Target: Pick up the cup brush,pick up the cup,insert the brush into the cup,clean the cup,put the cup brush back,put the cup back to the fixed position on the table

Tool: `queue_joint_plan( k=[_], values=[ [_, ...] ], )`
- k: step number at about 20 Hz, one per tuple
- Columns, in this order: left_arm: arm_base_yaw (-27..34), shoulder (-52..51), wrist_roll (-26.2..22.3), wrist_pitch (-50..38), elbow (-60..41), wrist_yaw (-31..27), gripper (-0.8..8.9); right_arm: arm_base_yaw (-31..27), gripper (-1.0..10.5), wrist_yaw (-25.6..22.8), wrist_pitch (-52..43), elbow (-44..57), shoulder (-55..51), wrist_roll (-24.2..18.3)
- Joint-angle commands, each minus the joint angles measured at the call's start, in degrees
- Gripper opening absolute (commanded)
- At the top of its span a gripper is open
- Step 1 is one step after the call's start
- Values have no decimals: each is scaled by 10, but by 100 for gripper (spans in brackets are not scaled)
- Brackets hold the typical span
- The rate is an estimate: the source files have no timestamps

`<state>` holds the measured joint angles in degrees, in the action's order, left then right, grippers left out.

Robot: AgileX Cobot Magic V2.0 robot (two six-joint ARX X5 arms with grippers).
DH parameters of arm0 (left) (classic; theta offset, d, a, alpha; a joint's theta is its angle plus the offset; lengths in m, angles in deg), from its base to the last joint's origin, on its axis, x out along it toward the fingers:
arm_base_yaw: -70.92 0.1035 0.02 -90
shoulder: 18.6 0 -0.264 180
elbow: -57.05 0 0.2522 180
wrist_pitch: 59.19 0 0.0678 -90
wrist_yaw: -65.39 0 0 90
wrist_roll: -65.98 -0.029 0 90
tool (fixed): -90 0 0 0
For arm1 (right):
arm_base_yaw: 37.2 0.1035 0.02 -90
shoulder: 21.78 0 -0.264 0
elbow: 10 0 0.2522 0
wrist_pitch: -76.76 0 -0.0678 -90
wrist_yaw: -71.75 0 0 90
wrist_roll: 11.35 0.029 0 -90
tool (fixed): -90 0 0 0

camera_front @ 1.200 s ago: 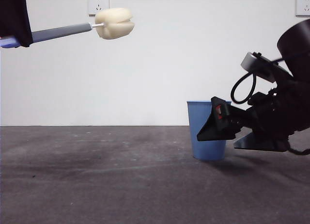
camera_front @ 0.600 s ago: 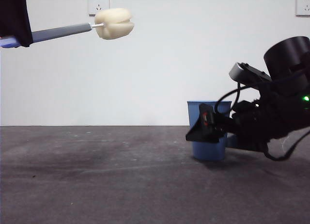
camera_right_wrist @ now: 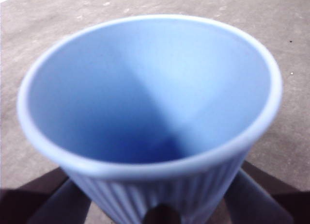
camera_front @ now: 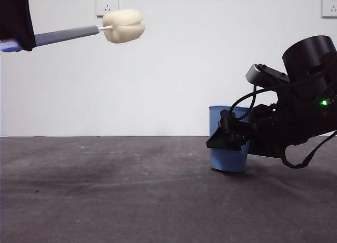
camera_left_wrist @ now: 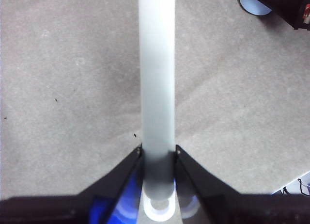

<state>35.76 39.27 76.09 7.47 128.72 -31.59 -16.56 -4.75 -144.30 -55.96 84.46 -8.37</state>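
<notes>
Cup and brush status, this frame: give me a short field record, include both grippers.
cup brush: held in the air, high above the table, handle near level, sponge head free
left gripper: shut on the cup brush handle near its looped end
cup: upright, base at or just off the table, front view cannot settle contact; inside looks empty in the right wrist view
right gripper: around the cup, a jaw on each side of the ribbed wall
table: dark grey, scuffed
task stage: brush picked up, cup being gripped, brush not yet in the cup

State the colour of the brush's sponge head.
Cream-yellow; the sponge head of the cup brush shows best in the front view.
</notes>
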Motion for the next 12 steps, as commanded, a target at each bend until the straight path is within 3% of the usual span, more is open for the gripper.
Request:
queue_joint_plan(
  k=[1, 5, 9, 12],
  values=[
    [0, -1, 0, -3, -4, -3, -8, 2, -16, 0, 1, -1, 6, -3],
    [0, -1, -38, 5, -4, -3, -8, 5, -17, 0, 65, -1, -32, -8],
    [0, 2, -107, 22, -4, 0, -9, 15, -17, -9, 260, -16, -165, -91],
    [0, 5, -151, 30, -4, 3, -9, 24, -17, -53, 450, -67, -232, -158]
  ],
)
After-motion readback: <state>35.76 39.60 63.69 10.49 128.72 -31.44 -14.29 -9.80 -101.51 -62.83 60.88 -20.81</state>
